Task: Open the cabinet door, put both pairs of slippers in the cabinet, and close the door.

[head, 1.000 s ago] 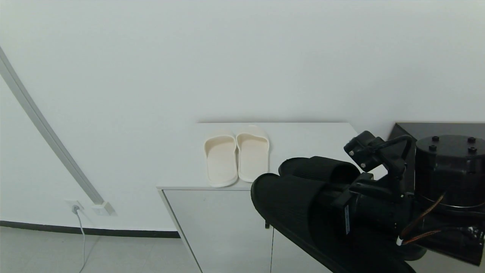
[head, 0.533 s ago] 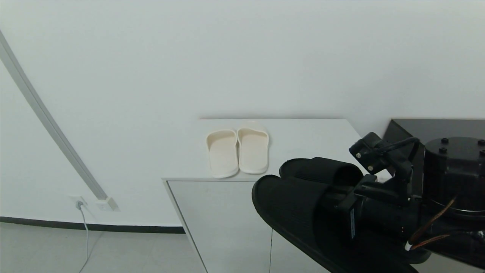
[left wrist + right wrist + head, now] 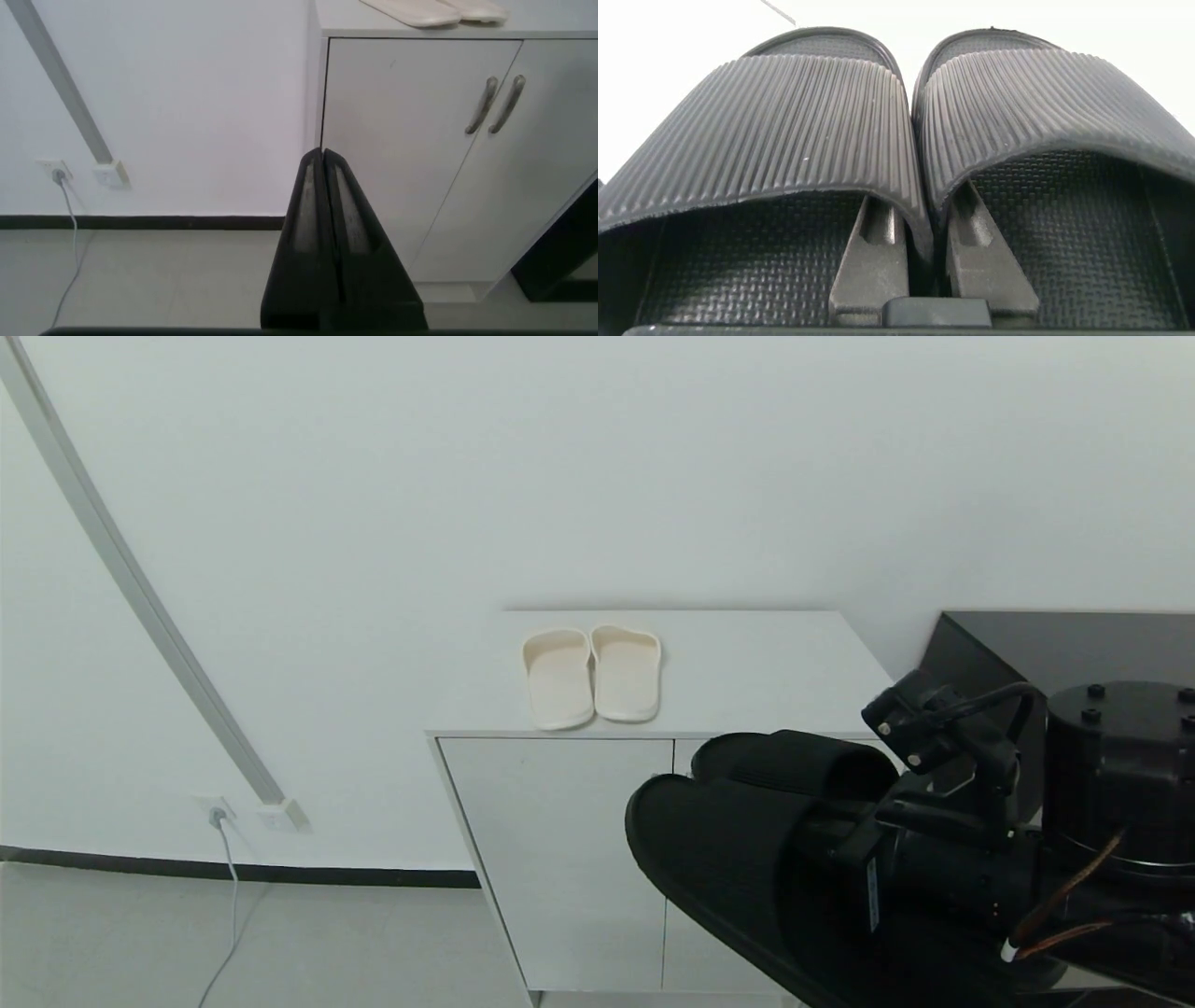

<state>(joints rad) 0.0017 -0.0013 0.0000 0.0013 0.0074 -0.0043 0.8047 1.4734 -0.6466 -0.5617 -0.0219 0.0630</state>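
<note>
- Black slippers (image 3: pixel 747 821) are staying clamped in my right gripper (image 3: pixel 920 219).
- View is pulling back; cabinet doors (image 3: pixel 560 840) are showing shut, needing opening.
- Left gripper (image 3: pixel 324 163) is hanging closed, empty.

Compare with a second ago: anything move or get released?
Only the camera: the whole head view shifted, the cabinet now showing smaller with more of its front, so the robot likely backed off. The right gripper still clamps the black slippers; the white slippers stay on the cabinet top, doors shut.
</note>
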